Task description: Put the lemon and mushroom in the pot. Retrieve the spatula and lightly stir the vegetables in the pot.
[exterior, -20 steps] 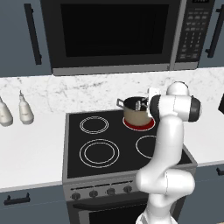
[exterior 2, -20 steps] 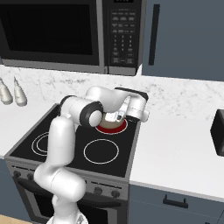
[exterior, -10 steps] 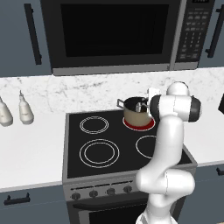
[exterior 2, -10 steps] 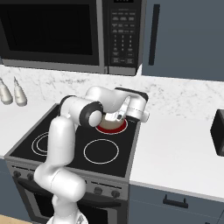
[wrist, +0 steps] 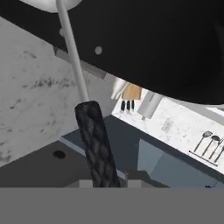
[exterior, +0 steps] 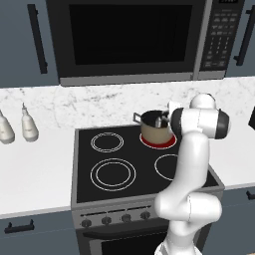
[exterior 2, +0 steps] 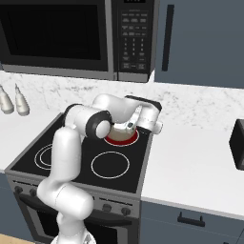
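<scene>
Gripper and spatula shifted slightly since earlier frame. One pot [exterior: 155,127] on stove's red rear burner [exterior: 158,142]; arm bent over pot, gripper [wrist: 103,181] clamping one spatula [wrist: 97,146] by black handle.

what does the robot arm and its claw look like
The arm is glossy white, built of rounded tubular segments with dark bands at the joints, rising from a bulbous white base. The claw end is white with a small greenish marking. No loose cables show.

Marble backsplash [exterior: 99,107], black microwave [exterior: 129,40], seemingly grey cabinets [exterior 2: 200,43].
</scene>
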